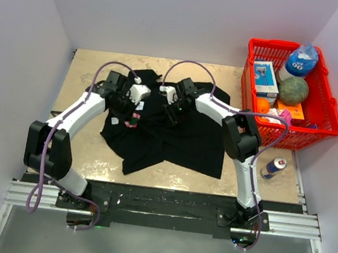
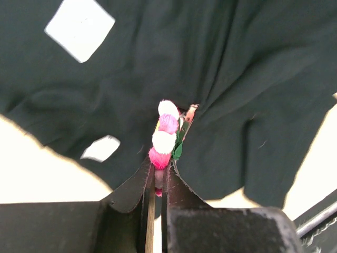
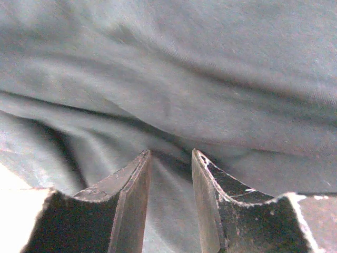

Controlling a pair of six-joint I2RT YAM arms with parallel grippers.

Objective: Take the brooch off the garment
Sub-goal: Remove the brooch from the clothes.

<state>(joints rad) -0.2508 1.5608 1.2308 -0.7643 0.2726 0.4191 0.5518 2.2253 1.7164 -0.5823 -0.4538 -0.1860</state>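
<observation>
Across the tan desk the garment lies rumpled, and we judge the job midway: our left fingers are clamped on the brooch, not yet free of the cloth, while our right fingers hover part open over a fold nearby.
</observation>
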